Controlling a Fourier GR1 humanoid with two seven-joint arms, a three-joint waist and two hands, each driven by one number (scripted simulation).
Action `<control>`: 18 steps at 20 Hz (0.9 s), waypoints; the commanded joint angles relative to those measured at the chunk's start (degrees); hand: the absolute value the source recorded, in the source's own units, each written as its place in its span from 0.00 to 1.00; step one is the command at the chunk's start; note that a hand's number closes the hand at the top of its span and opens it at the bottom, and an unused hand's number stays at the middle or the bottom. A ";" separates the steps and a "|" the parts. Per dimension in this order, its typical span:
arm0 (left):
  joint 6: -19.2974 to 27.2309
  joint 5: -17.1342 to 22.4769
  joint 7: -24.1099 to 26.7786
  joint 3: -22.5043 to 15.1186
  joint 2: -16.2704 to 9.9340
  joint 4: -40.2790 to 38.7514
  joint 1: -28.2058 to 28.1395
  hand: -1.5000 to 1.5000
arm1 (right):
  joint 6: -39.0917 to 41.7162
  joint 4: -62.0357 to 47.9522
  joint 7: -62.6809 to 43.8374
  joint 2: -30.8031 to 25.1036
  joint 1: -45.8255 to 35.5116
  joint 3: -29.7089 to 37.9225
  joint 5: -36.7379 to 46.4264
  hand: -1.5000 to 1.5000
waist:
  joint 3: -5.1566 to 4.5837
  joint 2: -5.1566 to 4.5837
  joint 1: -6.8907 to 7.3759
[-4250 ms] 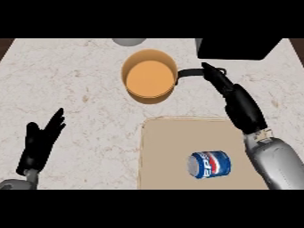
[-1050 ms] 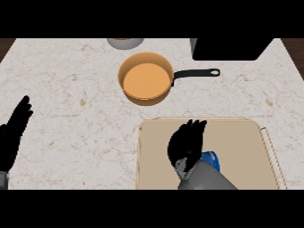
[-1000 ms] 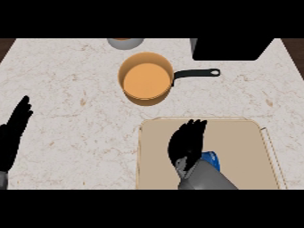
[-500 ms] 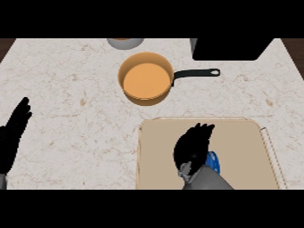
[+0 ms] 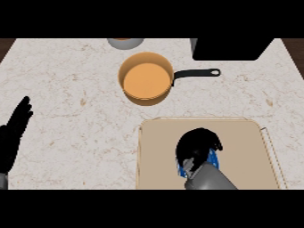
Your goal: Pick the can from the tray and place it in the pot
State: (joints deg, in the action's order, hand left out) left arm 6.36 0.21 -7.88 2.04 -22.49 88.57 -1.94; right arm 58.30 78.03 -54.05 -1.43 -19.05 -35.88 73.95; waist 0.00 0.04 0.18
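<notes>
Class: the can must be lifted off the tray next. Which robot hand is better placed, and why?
The right robot hand: it is curled over the can on the tray. The left robot hand rests open at the counter's left edge, far away.

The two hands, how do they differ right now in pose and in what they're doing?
The right hand is curled over the can on the tray, hiding most of it; the left hand holds nothing. The right hand's fingers bend downward, while the left hand's fingers are straight, pointing up near the view's left edge over the counter. Both are black on grey forearms.
</notes>
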 commanded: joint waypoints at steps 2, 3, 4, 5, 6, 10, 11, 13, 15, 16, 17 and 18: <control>-1.63 -1.26 1.74 1.98 1.83 0.28 -1.70 0.50 | -0.72 -3.19 1.63 1.14 -1.85 1.62 1.99 1.00 | 0.00 -0.02 0.10; -2.60 -0.88 -1.43 2.08 1.45 1.81 0.22 0.50 | 0.52 0.95 2.14 -0.35 0.07 -0.06 2.52 1.00 | 0.01 0.01 -0.02; -3.56 -0.59 3.31 3.46 1.41 -2.64 0.29 0.50 | 1.88 3.42 0.07 0.26 2.10 0.51 2.99 1.00 | -0.01 0.00 -0.14; -0.89 -2.72 -0.95 1.56 2.95 1.56 -1.17 0.50 | -4.21 -4.27 -0.78 1.37 -0.76 -0.69 0.85 1.00 | 0.01 -0.04 0.21; -3.53 -1.66 3.37 3.94 1.41 -1.10 -1.27 0.50 | -2.75 -2.52 2.46 -0.44 -0.07 1.14 3.35 1.00 | 0.00 -0.02 0.03; -1.70 -2.88 0.92 0.29 3.24 -1.40 2.69 0.50 | -10.43 4.69 7.28 1.41 -2.74 -4.37 -12.91 1.00 | 0.24 -0.62 2.31; -3.42 -2.00 1.51 0.67 2.07 -1.23 2.54 0.50 | -12.83 6.39 9.85 1.41 -3.90 -4.05 -15.73 1.00 | 0.36 -0.86 3.76; -3.09 -1.88 0.97 -0.03 3.09 -0.86 3.80 0.50 | -15.98 10.71 14.28 1.43 -6.25 -3.72 -21.71 1.00 | 0.65 -1.30 5.73; -3.34 -2.24 0.65 -0.98 3.62 -1.73 4.79 0.50 | -20.49 11.84 13.41 1.43 -8.72 -5.70 -25.11 1.00 | 0.28 -0.99 5.27; -3.18 -2.67 1.16 -0.62 3.11 -1.89 4.41 0.50 | -24.73 9.92 12.32 1.43 -9.82 -6.72 -25.58 1.00 | 0.19 -1.02 5.82; -2.90 -3.32 1.20 -1.10 3.34 -2.48 5.45 0.50 | -27.45 9.98 10.71 1.43 -11.56 -8.46 -26.15 1.00 | 0.12 -0.94 5.54; -2.59 -3.48 -0.68 -1.67 3.74 -1.25 4.86 0.50 | -28.82 11.08 8.24 1.43 -13.52 -9.77 -27.28 1.00 | 0.11 -0.44 5.66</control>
State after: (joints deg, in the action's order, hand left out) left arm 3.40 -2.40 -7.10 1.60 -19.41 86.97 2.08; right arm 38.77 87.10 -44.09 0.00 -27.87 -42.25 51.88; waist 0.22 -0.78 5.06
